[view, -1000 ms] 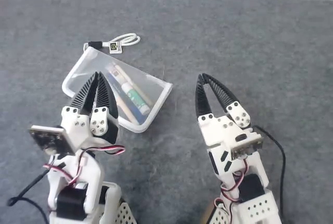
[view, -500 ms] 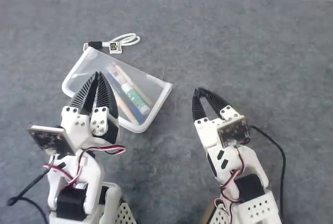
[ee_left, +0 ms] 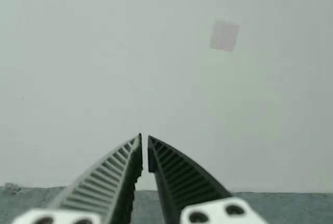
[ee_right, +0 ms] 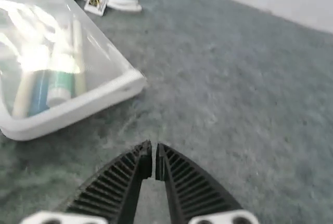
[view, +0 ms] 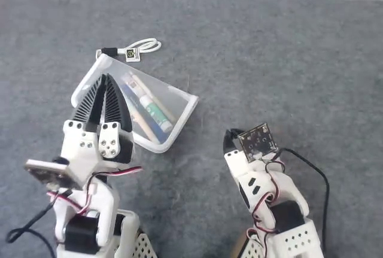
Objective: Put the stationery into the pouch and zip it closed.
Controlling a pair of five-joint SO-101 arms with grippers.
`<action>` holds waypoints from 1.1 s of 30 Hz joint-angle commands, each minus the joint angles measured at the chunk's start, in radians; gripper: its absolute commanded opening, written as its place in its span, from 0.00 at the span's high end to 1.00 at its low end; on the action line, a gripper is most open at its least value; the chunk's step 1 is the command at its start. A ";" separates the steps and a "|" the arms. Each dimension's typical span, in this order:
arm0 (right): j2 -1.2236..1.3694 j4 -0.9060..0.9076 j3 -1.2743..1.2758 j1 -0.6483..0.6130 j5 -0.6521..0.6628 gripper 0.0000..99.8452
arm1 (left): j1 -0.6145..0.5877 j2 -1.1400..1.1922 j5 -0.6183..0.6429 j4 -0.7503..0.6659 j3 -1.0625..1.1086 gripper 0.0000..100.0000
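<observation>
The left gripper (view: 105, 79) hangs over the clear pouch (view: 173, 99) and hides part of it. Its fingers are pressed together. The right gripper (ee_right: 154, 154) is pinched closed on nothing, near the pouch. From above, its little camera (view: 257, 141) covers most of it. The pouch lies flat on the grey mat (view: 287, 60), its long side slanting from far left to near right. Pens (view: 151, 113) lie slanted inside. The zip may be closed, but it is hard to see.

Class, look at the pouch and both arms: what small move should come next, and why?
Probably lower the left gripper, which hangs above the pouch with jaws shut, toward the zip pull at its far corner. The stationery already lies inside; whether the zip is closed cannot be told.
</observation>
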 commanded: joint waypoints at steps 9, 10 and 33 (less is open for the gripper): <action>-0.005 0.085 0.021 0.143 0.009 0.99 | 0.003 -0.018 -0.044 0.055 0.257 0.98; -0.005 0.114 0.021 0.143 0.008 0.99 | 0.002 -0.018 -0.075 0.055 0.278 0.98; -0.008 0.456 0.021 0.145 0.014 0.99 | 0.000 -0.015 -0.169 0.479 0.386 0.98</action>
